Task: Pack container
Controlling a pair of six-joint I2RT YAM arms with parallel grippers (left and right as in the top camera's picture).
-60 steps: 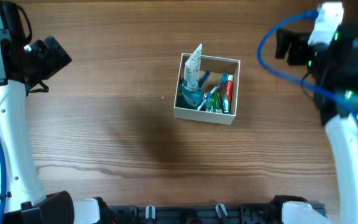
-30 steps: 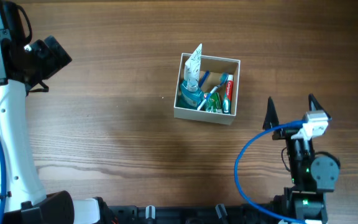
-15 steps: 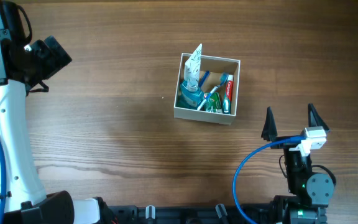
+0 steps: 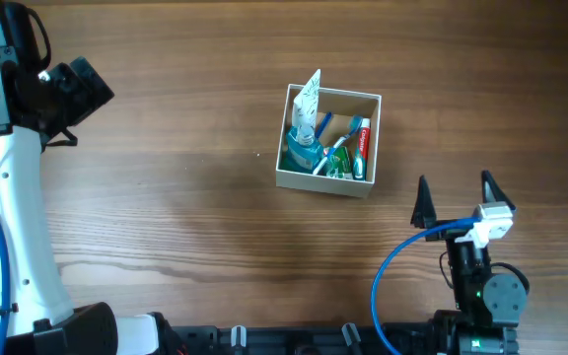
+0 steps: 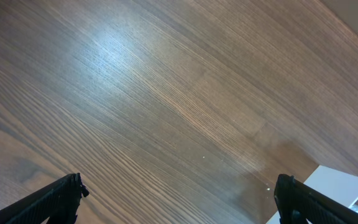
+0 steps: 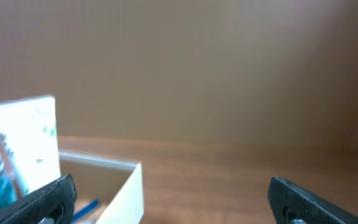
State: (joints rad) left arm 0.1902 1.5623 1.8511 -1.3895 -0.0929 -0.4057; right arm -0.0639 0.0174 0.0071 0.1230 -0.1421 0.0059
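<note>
A brown wood-grain table (image 4: 185, 197) fills the overhead view, and no loose toiletry shows anywhere on it. The container (image 4: 325, 183), a square white-walled cardboard box, sits right of the table's middle and nearer the far edge than the near one, well apart from both arms. Inside it is a cluster of toiletries. A white patterned pouch (image 4: 310, 99) stands upright in the far-left corner and rises above the rim. A teal item (image 4: 299, 153) lies below it, green tubes (image 4: 340, 158) are in the middle, and a red-and-white toothpaste tube (image 4: 361, 138) lies along the right wall. With everything visible already in the box and nothing held, the packing looks done or very nearly so. Anything left to pack lies outside these views, and no lid shows.

The left arm (image 4: 8, 197) stands along the left edge. The left gripper (image 5: 178, 186) is spread wide with nothing between its fingers, and it looks down on bare wood with one white corner of the box at the lower right of its view. The right gripper (image 4: 454, 197) hangs close to the near edge, to the right of the box and nearer the front. Its jaws are parted and empty, its tips point toward the far edge, and a blue cable (image 4: 375, 281) loops out to its left. Broad open wood lies between the box and the left and near edges, while the gap toward the right gripper is narrower. The tall pouch is the likeliest thing to snag on a pass over the box.
</note>
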